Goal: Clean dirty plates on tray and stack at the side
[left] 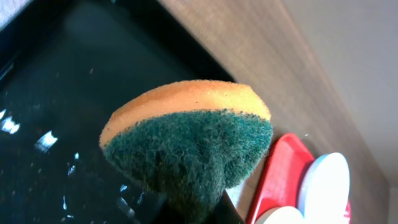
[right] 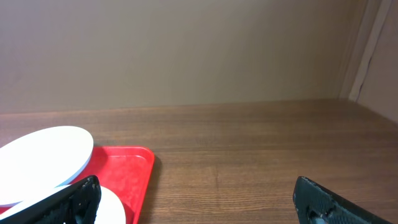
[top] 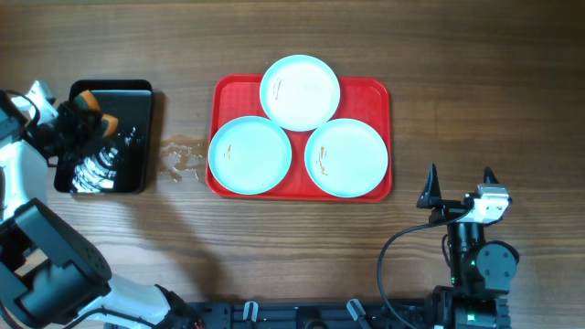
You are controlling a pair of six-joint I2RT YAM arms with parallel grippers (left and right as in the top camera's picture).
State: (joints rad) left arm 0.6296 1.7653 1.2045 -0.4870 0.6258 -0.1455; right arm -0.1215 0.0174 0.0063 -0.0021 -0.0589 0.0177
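Left gripper (top: 84,117) grips sponge (left: 186,137) left of tray (top: 379,91) bearing three plates (top: 300,91); right gripper (top: 460,179) wide, empty, off tray's right.

Left wrist view: sponge (left: 186,134) filled centre, hid fingers clamped on it. Black tray (left: 56,93) cut by left, top, bottom edges. Red tray (left: 280,168) and two plates (left: 326,183) cropped at bottom-right corner.
Right wrist view: right gripper fingers (right: 71,202) cut by bottom edge; plates cropped at left.
Overhead: left gripper (top: 91,114) dark against black tray, outline unclear. Left arm (top: 18,174) cut by frame edge. Smears (top: 322,163) too small to read.
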